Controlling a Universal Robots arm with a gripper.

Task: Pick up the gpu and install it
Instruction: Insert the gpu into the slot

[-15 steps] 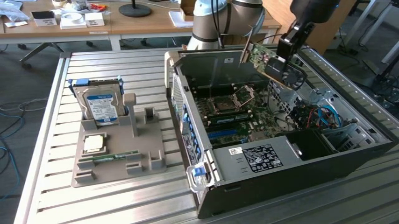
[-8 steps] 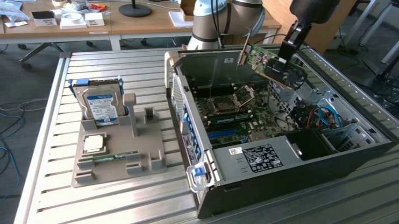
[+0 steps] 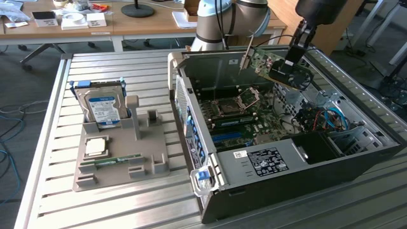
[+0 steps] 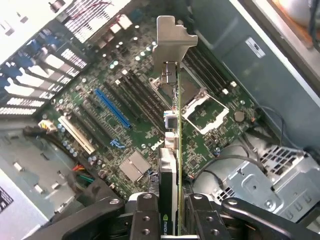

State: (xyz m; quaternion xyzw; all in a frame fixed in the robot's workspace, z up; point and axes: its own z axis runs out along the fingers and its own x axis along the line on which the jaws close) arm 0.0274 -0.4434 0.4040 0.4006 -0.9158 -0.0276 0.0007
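Observation:
The gpu (image 3: pixel 275 67) hangs in the air over the open computer case (image 3: pixel 286 164), above the rear part of the motherboard (image 3: pixel 248 119). My gripper (image 3: pixel 296 59) is shut on it from above. In the wrist view the gpu (image 4: pixel 175 145) is edge-on with its silver end bracket (image 4: pixel 174 40) farthest from my gripper. My gripper (image 4: pixel 172 217) clamps the card between both fingers (image 4: pixel 145 215). Beneath the card lies the motherboard (image 4: pixel 100 75), with a blue expansion slot (image 4: pixel 112 107) and the open CPU socket (image 4: pixel 205 110). The card is well clear of the board.
A grey fixture (image 3: pixel 121 167) on the slatted table at the exterior view's left holds a blue-labelled hard drive (image 3: pixel 105 109), a RAM stick (image 3: pixel 117 161) and a CPU (image 3: pixel 96 145). Cables (image 3: pixel 321 117) and a drive cage (image 4: pixel 270 175) crowd the case. Desks stand behind.

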